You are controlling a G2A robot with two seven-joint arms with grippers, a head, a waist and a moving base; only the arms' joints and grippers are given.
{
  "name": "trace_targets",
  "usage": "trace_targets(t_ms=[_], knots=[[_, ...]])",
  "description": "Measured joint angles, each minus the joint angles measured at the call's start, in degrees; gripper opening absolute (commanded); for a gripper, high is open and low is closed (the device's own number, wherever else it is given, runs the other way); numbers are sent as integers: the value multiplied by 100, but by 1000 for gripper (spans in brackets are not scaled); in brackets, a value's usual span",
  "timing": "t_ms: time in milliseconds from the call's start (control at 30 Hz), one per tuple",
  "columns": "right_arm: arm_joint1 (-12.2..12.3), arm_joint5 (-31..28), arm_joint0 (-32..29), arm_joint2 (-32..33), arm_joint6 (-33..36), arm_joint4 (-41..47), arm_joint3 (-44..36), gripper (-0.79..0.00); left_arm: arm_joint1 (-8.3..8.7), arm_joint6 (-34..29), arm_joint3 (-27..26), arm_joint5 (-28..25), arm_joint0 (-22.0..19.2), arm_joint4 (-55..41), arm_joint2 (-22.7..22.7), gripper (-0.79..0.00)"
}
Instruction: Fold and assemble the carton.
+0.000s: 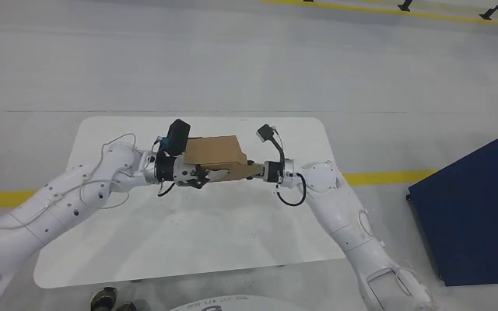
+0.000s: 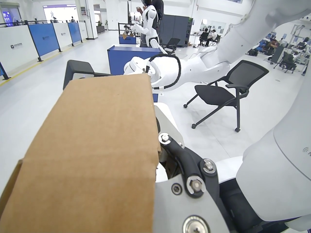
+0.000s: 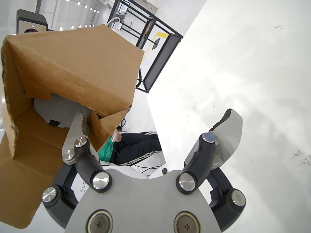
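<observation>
Holding the carton (image 1: 216, 149) aloft between the two grippers, above the middle of the table (image 1: 233, 241), probably to leave its flaps room to swing. Spreading the right gripper (image 1: 250, 170) wide, one finger (image 3: 74, 132) tucked against a loose flap (likely to push it inward), the other finger (image 3: 230, 124) bare. Keeping the left gripper (image 1: 198, 176) shut on the cardboard.

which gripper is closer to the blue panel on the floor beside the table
Right. The right gripper is at the end of the carton that faces the blue panel. The left gripper is at the carton's opposite end, farther from the panel.
</observation>
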Motion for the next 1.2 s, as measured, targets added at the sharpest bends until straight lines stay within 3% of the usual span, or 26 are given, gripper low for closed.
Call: trace_targets(t_ms=[467,667,867,1200], knots=[[170,-981,-691,1045,306,1522,349,0,120,358,128,0,22,220,-182,-785],[213,-1199,-972,1189,516,1556,97,0,123,215,157,0,68,295,-271,-785],[211,-1035,-1041,1050,321,1062,-231,0,79,-88,157,2,140,336,-439,-785],[134,-298,-700,655,-630,192,-208,0,28,-442,-52,0,308,328,-625,-785]])
